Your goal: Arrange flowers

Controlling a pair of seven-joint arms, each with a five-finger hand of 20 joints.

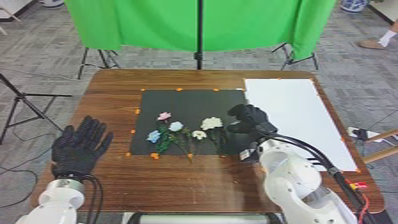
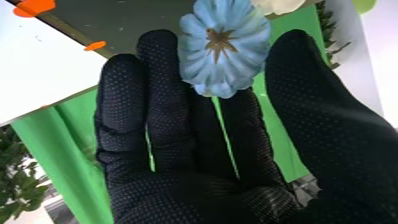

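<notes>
Risk: further tightening the black-fabric-gloved right hand (image 2: 195, 187), straight-fingered with thumb spread, could crush or knock the pale-blue, many-petalled flower (image 2: 224, 52) by its fingertips, since bloom, not stem, sits in the pinch path.

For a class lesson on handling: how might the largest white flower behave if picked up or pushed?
The white flower would probably droop or swing head-down if lifted by its thin stem, as the bloom is broad. Pushed along the black mat, it may pivot rather than roll, being wide at one end.
</notes>
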